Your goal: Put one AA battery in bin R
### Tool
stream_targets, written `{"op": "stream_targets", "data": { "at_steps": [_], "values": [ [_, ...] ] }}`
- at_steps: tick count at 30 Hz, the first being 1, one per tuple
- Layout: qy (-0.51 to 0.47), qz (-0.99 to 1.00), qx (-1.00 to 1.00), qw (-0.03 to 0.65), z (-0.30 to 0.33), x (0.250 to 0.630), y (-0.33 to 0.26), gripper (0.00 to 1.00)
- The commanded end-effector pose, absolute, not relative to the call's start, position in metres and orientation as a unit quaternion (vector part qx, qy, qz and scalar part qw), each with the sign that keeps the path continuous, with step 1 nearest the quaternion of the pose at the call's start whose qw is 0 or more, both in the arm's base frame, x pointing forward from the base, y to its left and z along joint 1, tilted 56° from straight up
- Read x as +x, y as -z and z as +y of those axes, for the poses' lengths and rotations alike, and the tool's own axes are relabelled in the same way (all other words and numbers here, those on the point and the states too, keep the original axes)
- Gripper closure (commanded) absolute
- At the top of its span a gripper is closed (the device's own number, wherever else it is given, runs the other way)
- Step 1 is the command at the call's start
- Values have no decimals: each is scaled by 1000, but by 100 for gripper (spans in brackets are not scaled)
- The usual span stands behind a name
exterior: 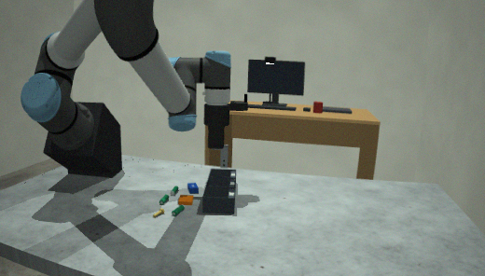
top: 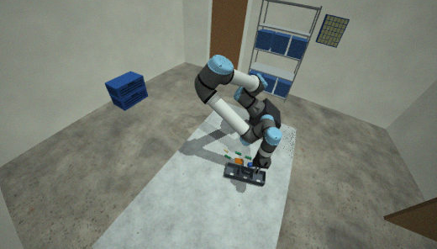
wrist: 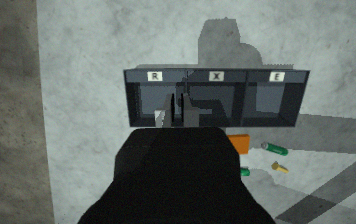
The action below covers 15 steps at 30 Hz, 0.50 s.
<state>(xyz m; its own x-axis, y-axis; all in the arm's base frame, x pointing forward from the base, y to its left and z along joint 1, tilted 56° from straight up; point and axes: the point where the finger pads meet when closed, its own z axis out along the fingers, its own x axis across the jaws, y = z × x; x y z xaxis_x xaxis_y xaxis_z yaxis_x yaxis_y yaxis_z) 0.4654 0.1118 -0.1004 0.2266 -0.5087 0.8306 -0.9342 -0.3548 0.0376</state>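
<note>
Three green AA batteries lie on the table left of the bins [exterior: 174, 189] [exterior: 163, 200] [exterior: 177, 211]; two of them show in the wrist view [wrist: 274, 148] [wrist: 244, 171]. The dark row of three bins [exterior: 220, 191] carries the labels R [wrist: 154, 76], X [wrist: 216, 76] and E [wrist: 276, 76]. My gripper [wrist: 177, 102] hangs a little above the bins, over the wall between R and X. Its fingers stand close together with a thin gap, and I see nothing green between them. It also shows in the exterior view [exterior: 225, 156].
An orange block [exterior: 186, 200], a blue block [exterior: 192, 187] and a small yellow bolt [exterior: 159, 213] lie beside the batteries. The arm's black base [exterior: 84, 140] stands at the far left of the table. A wooden desk [exterior: 298, 128] stands behind the table.
</note>
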Motion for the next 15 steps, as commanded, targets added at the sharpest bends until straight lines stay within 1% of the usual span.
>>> {"op": "stream_targets", "data": {
  "at_steps": [1,10,15],
  "values": [
    [-378,-494,731,282,127,460,123,69],
    [-378,-494,731,282,129,460,127,69],
    [-378,-494,731,282,118,463,134,69]
  ]
}}
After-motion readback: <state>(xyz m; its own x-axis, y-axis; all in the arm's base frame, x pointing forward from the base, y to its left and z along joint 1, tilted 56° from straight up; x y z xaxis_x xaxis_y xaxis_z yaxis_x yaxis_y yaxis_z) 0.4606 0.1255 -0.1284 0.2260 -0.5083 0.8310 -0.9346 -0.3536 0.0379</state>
